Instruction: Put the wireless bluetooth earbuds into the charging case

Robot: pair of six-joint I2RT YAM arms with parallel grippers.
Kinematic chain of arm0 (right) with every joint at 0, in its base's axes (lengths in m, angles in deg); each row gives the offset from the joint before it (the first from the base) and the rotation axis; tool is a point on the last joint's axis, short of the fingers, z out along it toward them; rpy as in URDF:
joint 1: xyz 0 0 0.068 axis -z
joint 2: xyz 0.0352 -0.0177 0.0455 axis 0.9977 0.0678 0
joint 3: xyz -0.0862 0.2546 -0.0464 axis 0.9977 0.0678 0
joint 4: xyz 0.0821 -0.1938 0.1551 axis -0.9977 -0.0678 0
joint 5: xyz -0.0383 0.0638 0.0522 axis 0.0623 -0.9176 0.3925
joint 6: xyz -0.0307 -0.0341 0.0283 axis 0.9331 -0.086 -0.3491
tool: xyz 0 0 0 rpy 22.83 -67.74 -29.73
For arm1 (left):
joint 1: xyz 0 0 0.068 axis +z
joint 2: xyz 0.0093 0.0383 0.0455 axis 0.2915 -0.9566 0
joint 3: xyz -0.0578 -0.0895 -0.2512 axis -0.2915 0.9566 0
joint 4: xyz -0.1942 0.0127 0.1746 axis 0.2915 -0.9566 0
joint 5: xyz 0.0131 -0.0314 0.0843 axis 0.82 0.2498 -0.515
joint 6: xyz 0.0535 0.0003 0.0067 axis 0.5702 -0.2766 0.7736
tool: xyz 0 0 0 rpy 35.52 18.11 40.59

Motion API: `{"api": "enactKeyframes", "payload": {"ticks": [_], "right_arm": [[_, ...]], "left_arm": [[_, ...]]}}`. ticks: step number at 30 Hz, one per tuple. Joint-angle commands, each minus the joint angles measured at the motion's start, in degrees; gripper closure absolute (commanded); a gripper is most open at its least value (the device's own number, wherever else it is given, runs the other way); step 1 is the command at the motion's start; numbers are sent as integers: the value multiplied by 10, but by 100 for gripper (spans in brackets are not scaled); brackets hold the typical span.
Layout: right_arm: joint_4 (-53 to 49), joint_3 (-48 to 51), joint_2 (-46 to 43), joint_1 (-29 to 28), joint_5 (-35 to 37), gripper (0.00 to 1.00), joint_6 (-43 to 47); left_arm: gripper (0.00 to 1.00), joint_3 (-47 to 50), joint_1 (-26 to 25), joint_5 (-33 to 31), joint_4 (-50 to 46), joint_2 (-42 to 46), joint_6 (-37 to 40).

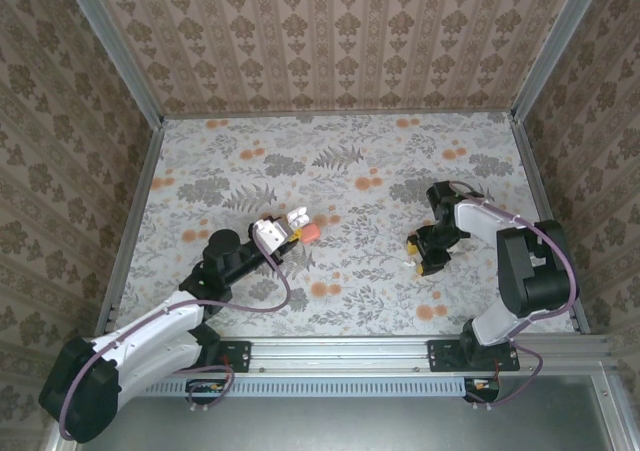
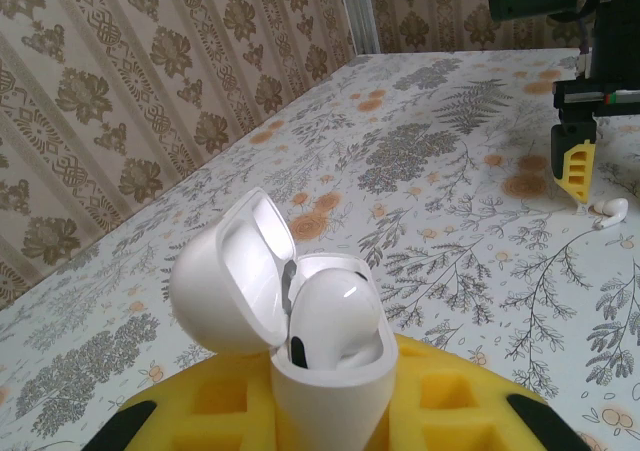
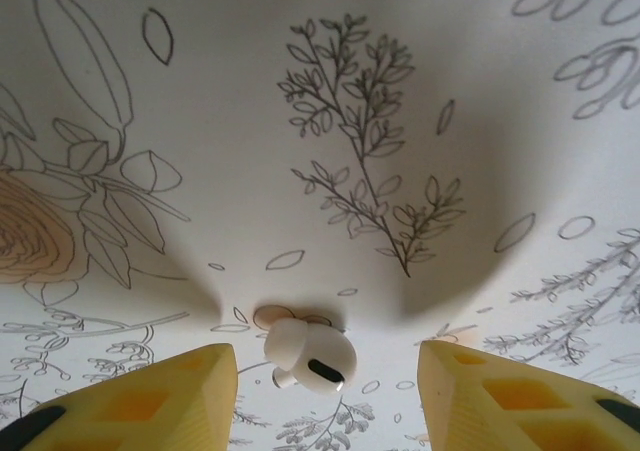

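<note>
**Charging case and earbuds.** The open white charging case [image 2: 330, 381] stands upright, its lid [image 2: 228, 276] hinged back to the left. It is clamped between the yellow fingers [image 2: 160, 421] of the left gripper [image 2: 330, 416]. A seated earbud [image 2: 335, 316] occupies the case and hides any second well behind it. A loose earbud [image 3: 308, 356], also white, lies on the floral table [image 3: 300, 91] between the spread fingertips [image 3: 150, 401] of the right gripper [image 3: 322, 371], touching neither. In the top view, a coral-red object [image 1: 310, 231] rests just beside the case, too small to identify
</note>
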State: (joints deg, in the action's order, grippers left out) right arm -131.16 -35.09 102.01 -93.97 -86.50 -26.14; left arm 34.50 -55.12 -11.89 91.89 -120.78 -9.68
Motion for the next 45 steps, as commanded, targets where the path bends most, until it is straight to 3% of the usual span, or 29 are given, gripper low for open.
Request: {"api": "enactKeyframes", "payload": {"ticks": [1, 16, 25, 45], "right_arm": [[6, -5, 14, 3, -2, 49, -11], [15, 4, 19, 3, -12, 55, -14], [14, 9, 3, 0, -18, 53, -21], [16, 8, 11, -6, -21, 67, -11]], "left_arm": [[89, -7, 4, -2, -2, 13, 11], [89, -6, 6, -8, -3, 16, 15], [89, -5, 6, -9, -3, 22, 15], [89, -1, 7, -16, -7, 36, 16]]}}
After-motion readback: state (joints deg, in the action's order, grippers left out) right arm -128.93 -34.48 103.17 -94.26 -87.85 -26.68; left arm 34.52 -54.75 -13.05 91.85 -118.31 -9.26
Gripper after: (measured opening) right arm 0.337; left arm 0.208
